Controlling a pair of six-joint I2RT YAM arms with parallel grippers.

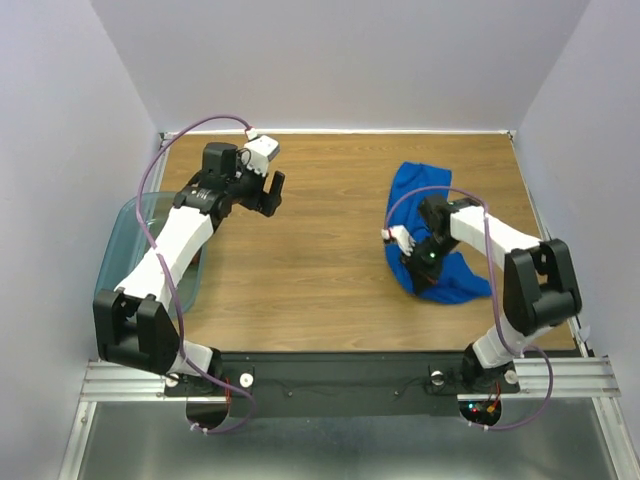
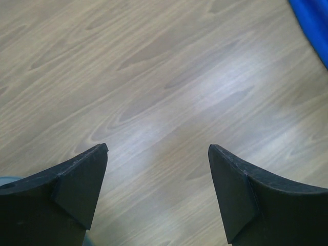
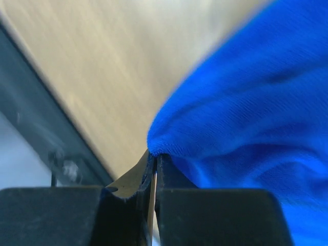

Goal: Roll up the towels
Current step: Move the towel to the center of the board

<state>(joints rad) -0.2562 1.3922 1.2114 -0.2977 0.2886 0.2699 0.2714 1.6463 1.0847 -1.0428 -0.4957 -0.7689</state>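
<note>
At 3 o'clock on the table [image 1: 320, 260] overhead, the blue towel [image 1: 415, 188] lay crumpled beneath the right gripper [image 1: 422, 265]; left wrist view: left gripper [image 2: 159, 148] spread wide over wood; right wrist view: jaws clenched on the towel's edge.

Wood-grain table [image 1: 330, 270], pale lilac walls [image 1: 340, 60], even light.

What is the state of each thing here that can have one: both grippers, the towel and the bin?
blue towel: crumpled, not rolled, one edge pinched.
right gripper: shut on the blue towel's edge.
left gripper: open, holding nothing.
teal bin: upright, top open.
</note>
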